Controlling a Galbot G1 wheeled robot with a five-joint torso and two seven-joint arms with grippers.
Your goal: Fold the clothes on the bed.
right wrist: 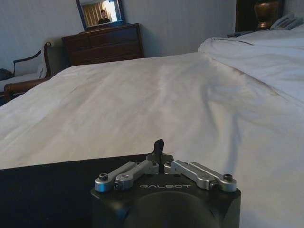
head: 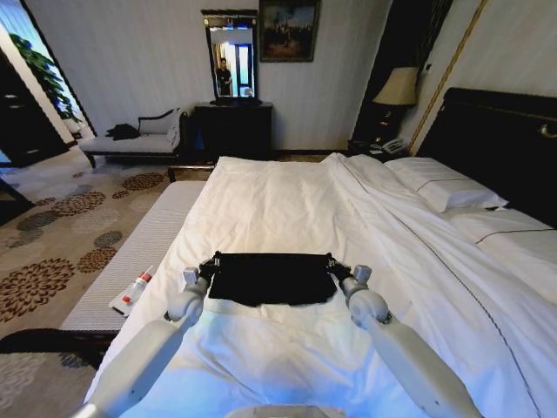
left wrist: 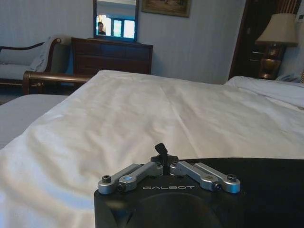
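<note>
The clothes are one black T-shirt [head: 271, 280] held up by its far edge over the white sheet of the bed [head: 287, 200], near its front. Its far edge runs straight and taut between my two grippers. My left gripper [head: 211, 259] sits at the shirt's far left corner with its fingers pinched shut on the fabric. In the left wrist view the left gripper [left wrist: 161, 149] is shut at the shirt's [left wrist: 266, 190] edge. My right gripper [head: 332, 259] is shut on the far right corner. The right wrist view shows the right gripper [right wrist: 159, 145] beside the shirt [right wrist: 42, 190].
A pale padded bench [head: 130, 252] runs along the bed's left side, with a small white and red tube [head: 135, 289] on it. Pillows [head: 444, 187] and a dark headboard [head: 505, 139] are at the right. A chaise [head: 130, 139] and dresser [head: 233, 129] stand by the far wall.
</note>
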